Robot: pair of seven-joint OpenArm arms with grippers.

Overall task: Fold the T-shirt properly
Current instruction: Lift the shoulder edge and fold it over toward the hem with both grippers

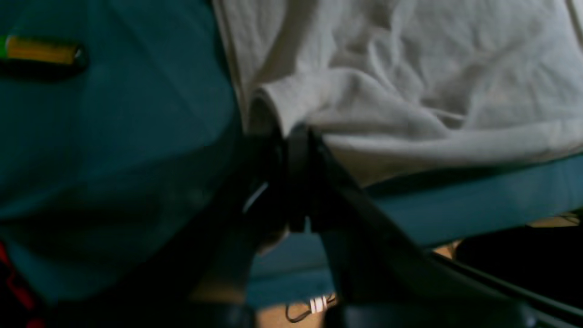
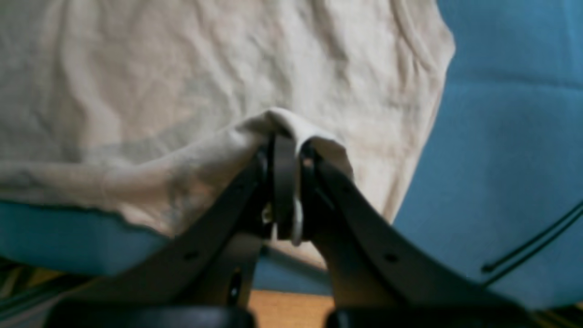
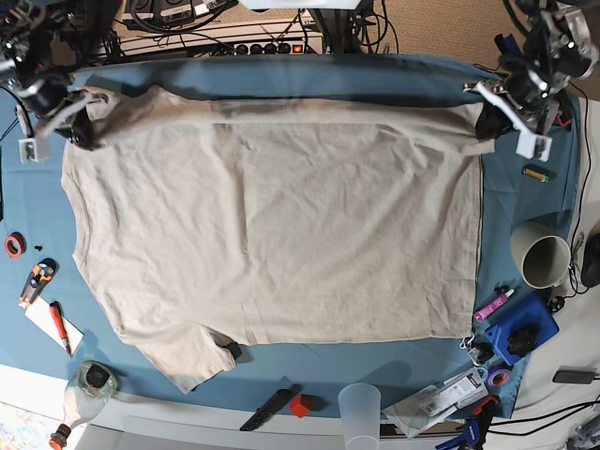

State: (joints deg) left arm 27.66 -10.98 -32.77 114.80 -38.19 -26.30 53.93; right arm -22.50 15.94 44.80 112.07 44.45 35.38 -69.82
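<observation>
Both wrist views are blurring badly. The T-shirt (image 3: 272,234) is running off the top and side edges of both wrist views. The bench (image 3: 281,80) under it is staying hidden. The yellow-green cylinder (image 1: 41,50) is too smeared to identify. Small items along the bench's near edge are too small to name.

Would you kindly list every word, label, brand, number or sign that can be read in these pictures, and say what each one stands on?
None can be read.
Packets at the table's near edge: print shows, too small to read.
Yellow and green cylinder beside the left gripper: a band of colour, no legible text.
T-shirt: plain, no print or label visible.
Both wrist views: too blurred for any text.
</observation>
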